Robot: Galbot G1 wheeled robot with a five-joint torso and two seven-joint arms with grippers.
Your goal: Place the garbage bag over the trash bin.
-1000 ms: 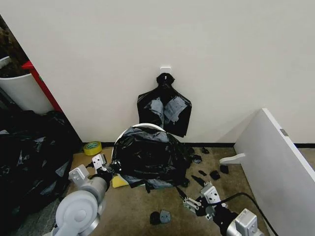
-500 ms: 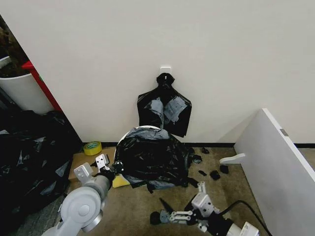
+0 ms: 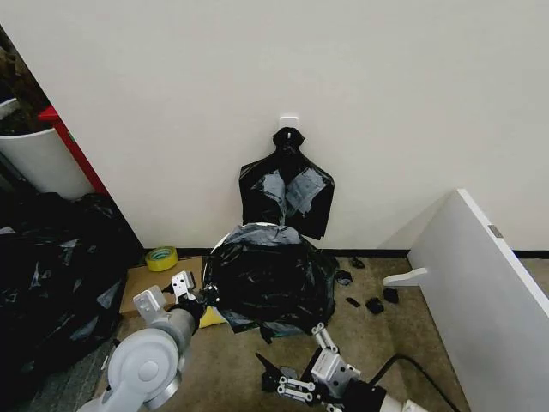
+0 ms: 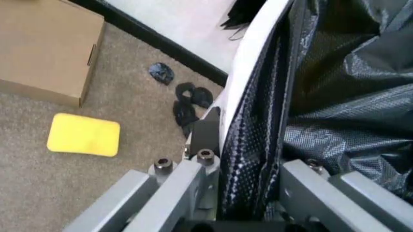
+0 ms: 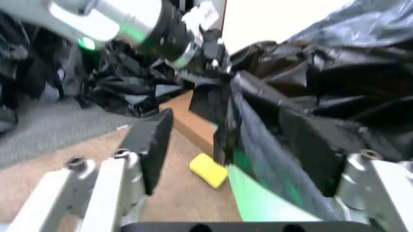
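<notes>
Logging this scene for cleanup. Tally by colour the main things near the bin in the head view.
Black: 2, the garbage bag draped on the bin and the knotted bunch of bags hanging on the wall.
White: 1, the trash bin.
Yellow: 2, the tape roll and the sponge.
Total: 5

Glossy wrinkled plastic garbage bag (image 3: 268,275), smooth white plastic trash bin (image 4: 253,63), matt cardboard box (image 4: 45,50), rough carpet (image 4: 58,183)

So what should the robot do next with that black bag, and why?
Probably close the open right gripper on the garbage bag's loose near edge and pull it down. The left gripper already pinches film at the trash bin rim, while the bag's lower hem hangs bunched.
</notes>
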